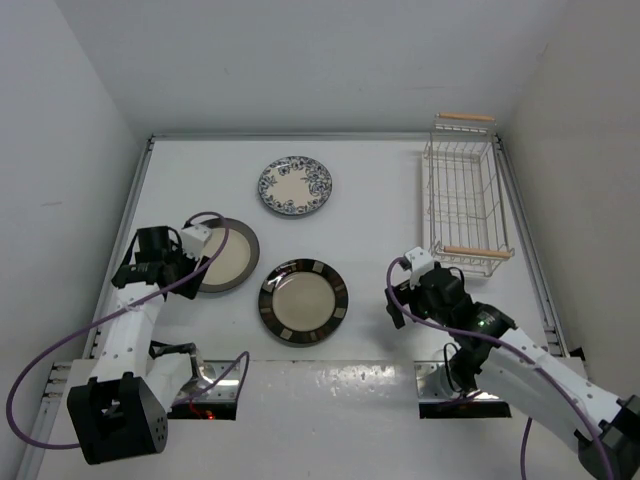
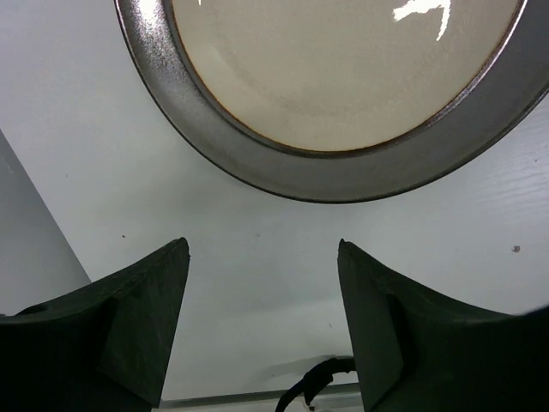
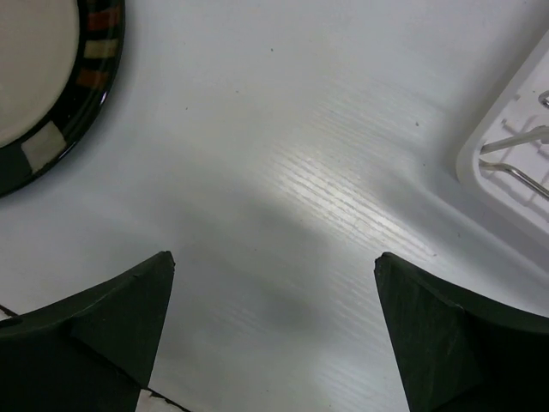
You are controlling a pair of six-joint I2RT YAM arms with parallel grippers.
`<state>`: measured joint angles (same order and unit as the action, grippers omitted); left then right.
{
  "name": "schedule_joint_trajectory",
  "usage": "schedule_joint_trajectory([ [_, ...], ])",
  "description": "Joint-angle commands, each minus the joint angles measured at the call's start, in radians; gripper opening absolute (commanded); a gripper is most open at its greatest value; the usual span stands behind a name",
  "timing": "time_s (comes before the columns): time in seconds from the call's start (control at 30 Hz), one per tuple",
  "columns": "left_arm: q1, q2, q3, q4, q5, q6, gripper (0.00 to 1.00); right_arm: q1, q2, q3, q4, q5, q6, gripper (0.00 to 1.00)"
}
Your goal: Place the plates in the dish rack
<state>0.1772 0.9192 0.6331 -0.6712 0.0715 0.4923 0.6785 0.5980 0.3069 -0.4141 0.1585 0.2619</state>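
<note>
Top external alone: blue floral plate (image 1: 295, 187); wrist views: left gripper (image 2: 262, 245), right gripper (image 3: 274, 256), both agape, empty.

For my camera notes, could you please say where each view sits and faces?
Top external: overhead behind the robot, facing the white table; left arm and right arm show.
Left wrist: faces the round cream plate with grey-brown rim; open left end effector shows.
Right wrist: faces table between round cream checked-rim plate and white wire dish rack; open right end effector shows.
Shared: top view shows both plates.
</note>
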Motion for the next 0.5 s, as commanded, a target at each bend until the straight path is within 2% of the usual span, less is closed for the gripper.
schedule_joint_trajectory([
  [0.0, -0.010, 0.000, 0.054, 0.012, 0.040, -0.009, 0.75, 0.004, 0.023, 0.038, 0.041, 0.056, -0.009, 0.99],
  [0.1, -0.010, 0.012, 0.134, 0.002, 0.070, -0.009, 0.81, 0.006, 0.126, 0.124, 0.080, 0.093, -0.039, 0.99],
  [0.13, -0.019, 0.021, 0.161, 0.002, 0.070, -0.009, 0.85, 0.006, 0.156, 0.220, 0.087, 0.104, -0.039, 0.99],
  [0.17, -0.019, 0.032, 0.192, 0.002, 0.070, -0.026, 0.87, 0.004, 0.265, 0.254, 0.101, 0.101, -0.041, 0.99],
  [0.2, -0.019, 0.059, 0.259, -0.007, 0.070, -0.040, 0.89, 0.006, 0.305, 0.402, 0.098, 0.089, -0.046, 0.99],
  [0.23, -0.019, 0.078, 0.293, -0.007, 0.059, -0.056, 0.92, 0.006, 0.351, 0.440, 0.087, 0.052, -0.058, 0.99],
  [0.27, -0.019, 0.095, 0.327, -0.007, 0.059, -0.079, 0.98, 0.010, 0.488, 0.481, 0.075, 0.015, -0.065, 0.99],
  [0.33, -0.019, 0.145, 0.419, -0.019, 0.033, -0.158, 1.00, 0.029, 0.595, 0.628, -0.018, 0.024, -0.070, 1.00],
  [0.37, -0.019, 0.158, 0.444, -0.019, 0.033, -0.179, 1.00, 0.033, 0.731, 0.655, -0.040, 0.039, -0.058, 1.00],
  [0.47, 0.005, 0.155, 0.485, -0.044, 0.024, -0.228, 1.00, 0.056, 0.863, 0.667, -0.011, 0.055, -0.012, 1.00],
])
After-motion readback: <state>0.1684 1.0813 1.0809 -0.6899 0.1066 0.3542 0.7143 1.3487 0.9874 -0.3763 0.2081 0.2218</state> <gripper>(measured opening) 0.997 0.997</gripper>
